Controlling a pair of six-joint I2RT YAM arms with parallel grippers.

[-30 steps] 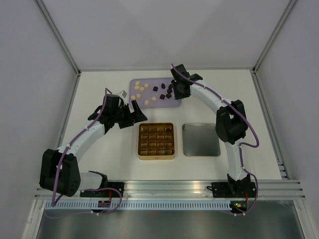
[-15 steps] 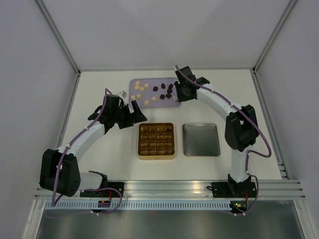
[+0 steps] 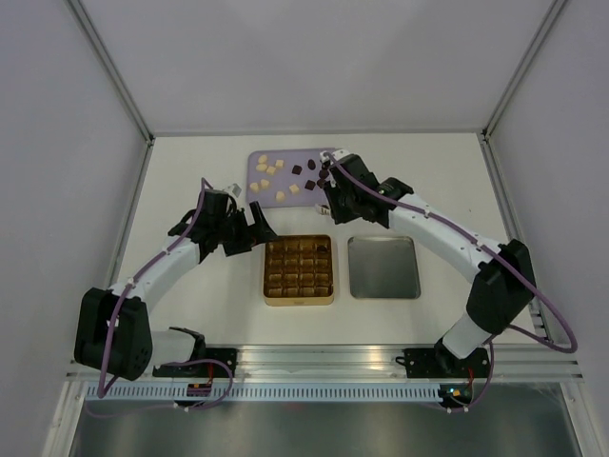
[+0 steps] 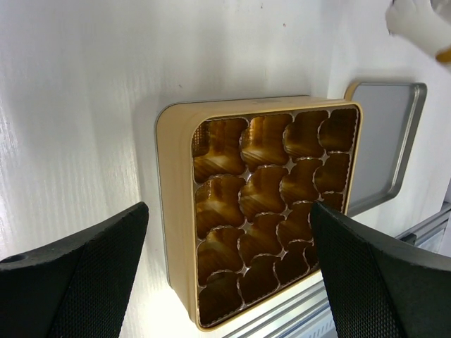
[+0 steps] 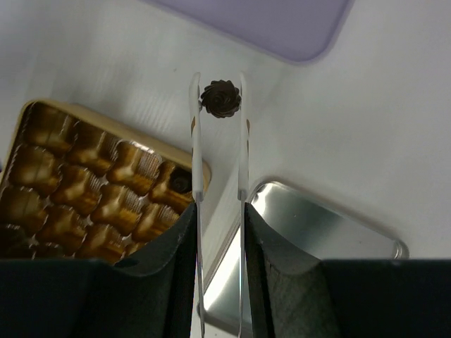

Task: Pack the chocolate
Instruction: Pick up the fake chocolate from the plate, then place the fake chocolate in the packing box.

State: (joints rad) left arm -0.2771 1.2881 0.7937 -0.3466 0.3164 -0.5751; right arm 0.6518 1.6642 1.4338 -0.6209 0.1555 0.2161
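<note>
Right wrist view: right gripper (image 5: pixel 218 232) clamps tweezers (image 5: pixel 196 162), tips pinching dark chocolate (image 5: pixel 220 98) over table (image 5: pixel 352 105), betw. lilac tray (image 5: pixel 282 28) & tin (image 5: pixel 91 190). Left gripper (image 4: pixel 225 267) wide open, empty. Rec.: steady squeeze, centre over free cell, lower straight.

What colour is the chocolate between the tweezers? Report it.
The chocolate is dark brown, fluted; right wrist view shows it best.

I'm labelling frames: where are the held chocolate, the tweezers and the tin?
Chocolate (image 5: pixel 220 98), right wrist view, centre of its ridged face.
Tweezers (image 5: pixel 242 155), right wrist view, right blade.
Tin (image 4: pixel 174 211), left wrist view, left rim.
</note>
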